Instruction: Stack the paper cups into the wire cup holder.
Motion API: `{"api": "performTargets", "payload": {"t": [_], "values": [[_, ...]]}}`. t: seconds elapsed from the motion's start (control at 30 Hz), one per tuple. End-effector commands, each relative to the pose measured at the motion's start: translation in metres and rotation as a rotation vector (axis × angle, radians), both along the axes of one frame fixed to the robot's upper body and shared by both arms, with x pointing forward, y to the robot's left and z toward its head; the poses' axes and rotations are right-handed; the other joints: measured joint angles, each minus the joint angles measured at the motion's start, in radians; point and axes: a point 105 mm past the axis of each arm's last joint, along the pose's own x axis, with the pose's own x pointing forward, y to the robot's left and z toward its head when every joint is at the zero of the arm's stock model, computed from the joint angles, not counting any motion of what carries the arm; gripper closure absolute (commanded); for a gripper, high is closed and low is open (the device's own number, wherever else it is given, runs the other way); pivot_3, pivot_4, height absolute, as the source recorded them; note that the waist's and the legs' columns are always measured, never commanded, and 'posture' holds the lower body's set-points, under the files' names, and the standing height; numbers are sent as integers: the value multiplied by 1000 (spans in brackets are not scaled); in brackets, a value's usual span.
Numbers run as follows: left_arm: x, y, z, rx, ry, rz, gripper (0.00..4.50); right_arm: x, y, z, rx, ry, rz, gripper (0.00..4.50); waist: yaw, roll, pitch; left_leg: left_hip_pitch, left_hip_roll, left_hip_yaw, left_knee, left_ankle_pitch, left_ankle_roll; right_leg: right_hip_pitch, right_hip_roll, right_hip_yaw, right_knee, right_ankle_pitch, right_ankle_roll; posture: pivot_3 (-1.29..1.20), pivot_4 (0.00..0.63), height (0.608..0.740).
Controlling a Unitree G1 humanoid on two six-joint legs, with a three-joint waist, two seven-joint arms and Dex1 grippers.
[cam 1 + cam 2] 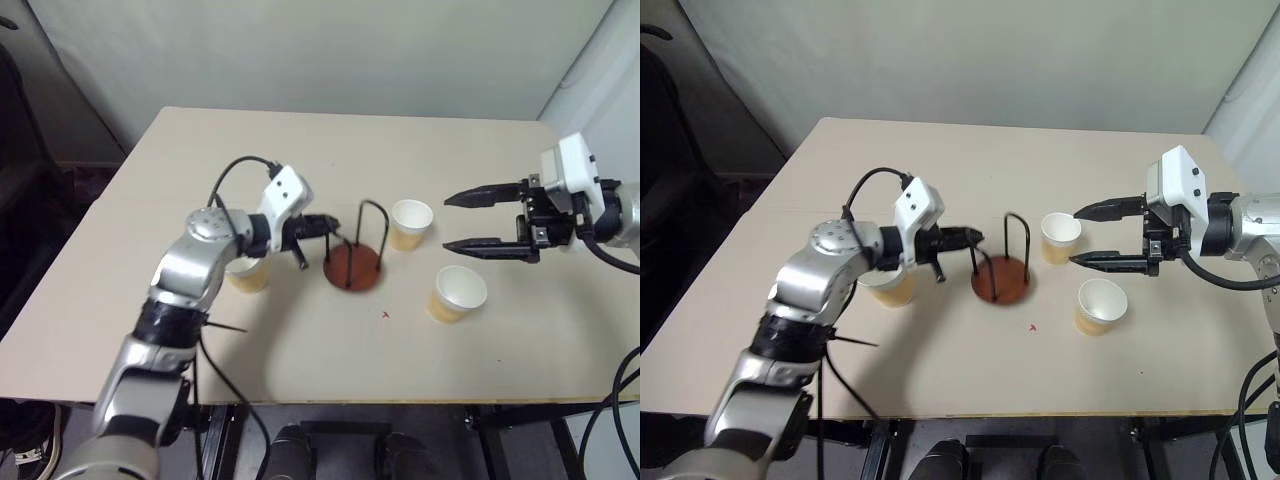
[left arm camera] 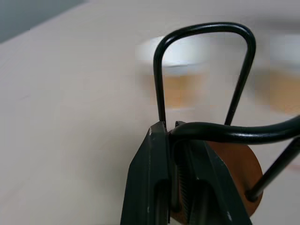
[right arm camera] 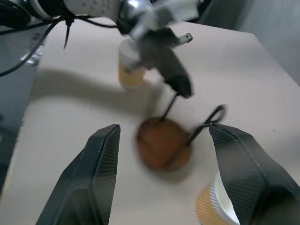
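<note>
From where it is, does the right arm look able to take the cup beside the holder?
Probably yes: the right tool is open, empty, higher than that cup, nothing between them.

matt paper and worktop, glossy wire, hard plastic and metal arms

the worktop is a smooth matt beige board. the paper cups look matt, ribbed tan outside and plain white inside. the wire cup holder has glossy black wire hoops on a dull reddish-brown disc. the left end effector has matt black fingers, one ridged inside; the right end effector sits in a white plastic housing.
</note>
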Motion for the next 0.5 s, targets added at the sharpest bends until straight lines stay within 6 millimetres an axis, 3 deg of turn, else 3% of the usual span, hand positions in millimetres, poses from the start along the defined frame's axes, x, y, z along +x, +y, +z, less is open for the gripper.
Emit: {"api": "performTargets", "payload": {"t": [0.03, 0.17, 0.33, 0.47, 0.5], "values": [[-30, -13, -3, 50, -2, -190, 4448, -24, 9, -11, -54, 52, 114, 1368, 4, 0, 0, 0, 0, 0, 0, -1, 1, 1, 0, 0, 0, -1, 0, 0, 150, 740], [-24, -33, -11, 77, -38, -226, 4448, -42, 12, -43, -181, 137, 184, 1368, 6, 1, -1, 0, 0, 2, 4, -2, 4, 4, -1, 0, 1, -4, -3, 0, 150, 740], [-11, -51, -12, 61, -81, -210, 4448, -40, 14, -41, -160, 116, 158, 1368, -2, 1, 0, 2, -1, 5, 6, -2, 13, 7, -1, 5, 0, -4, -2, 0, 150, 740], [-14, -53, -28, 128, -80, -231, 4448, -41, 12, -42, -169, 117, 142, 1368, -5, 1, -1, 2, -1, 9, 5, -2, 13, 10, -1, 10, 1, -5, 1, 0, 150, 740], [-16, -51, -30, 127, -53, -236, 4169, -40, 10, -43, -178, 118, 133, 1368, -6, 1, -1, 2, -1, 10, 5, -3, 14, 10, -1, 12, 1, -5, 3, 0, 150, 740]]}}
